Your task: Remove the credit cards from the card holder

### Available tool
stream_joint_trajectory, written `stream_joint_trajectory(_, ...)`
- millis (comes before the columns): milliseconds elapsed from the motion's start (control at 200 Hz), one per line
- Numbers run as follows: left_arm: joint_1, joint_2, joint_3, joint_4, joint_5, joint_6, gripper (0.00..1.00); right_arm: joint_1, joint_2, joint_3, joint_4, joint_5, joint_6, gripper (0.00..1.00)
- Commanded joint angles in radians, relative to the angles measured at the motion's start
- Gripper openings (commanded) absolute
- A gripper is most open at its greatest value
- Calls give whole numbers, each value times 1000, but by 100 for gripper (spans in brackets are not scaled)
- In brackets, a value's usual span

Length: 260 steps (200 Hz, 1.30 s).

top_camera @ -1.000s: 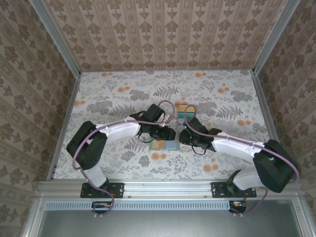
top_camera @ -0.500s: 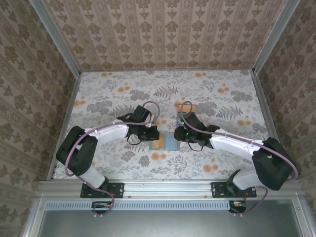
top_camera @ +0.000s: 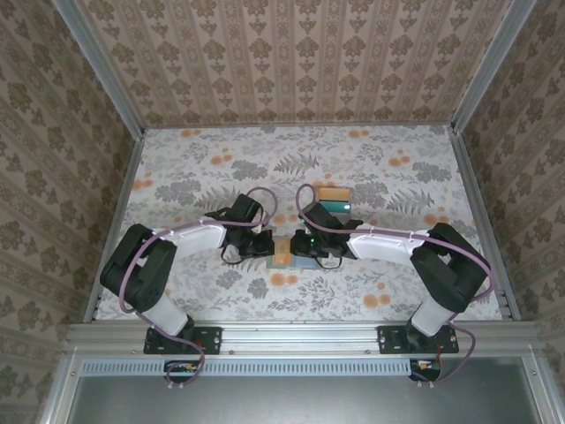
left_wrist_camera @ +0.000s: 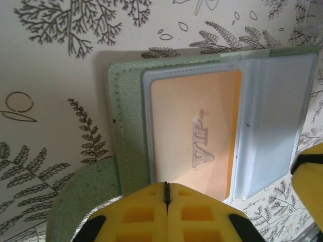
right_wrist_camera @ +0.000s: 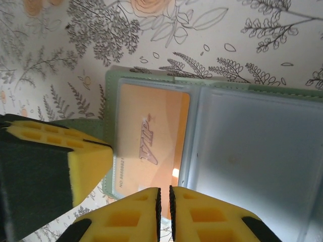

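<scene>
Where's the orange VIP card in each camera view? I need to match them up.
Top external: orange VIP card just below mid-picture, in the left half of the card holder.
Left wrist: the card mid-frame, in the left-hand pocket.
Right wrist: the card left of centre, again in the left-hand pocket.
Shared landmark: the holder's sage-green edge beside the card.

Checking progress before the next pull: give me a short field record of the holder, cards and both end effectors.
card holder: open, lying flat
orange VIP card: inside a clear pocket
other pocket: looks empty
loose cards: orange and teal, lying beyond the holder
left end effector: shut at the holder's edge
right end effector: closed to a thin slit, grip unclear
</scene>
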Motion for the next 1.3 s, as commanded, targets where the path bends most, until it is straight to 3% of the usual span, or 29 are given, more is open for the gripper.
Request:
stream_joint_trajectory(0, 11, 17, -15, -9, -13, -2, 0, 4, 34, 31, 22, -46, 31, 16)
stream_joint_trajectory(1295, 9, 35, -34, -1, -1, -13, 0, -14, 156, 59, -27, -75, 99, 18)
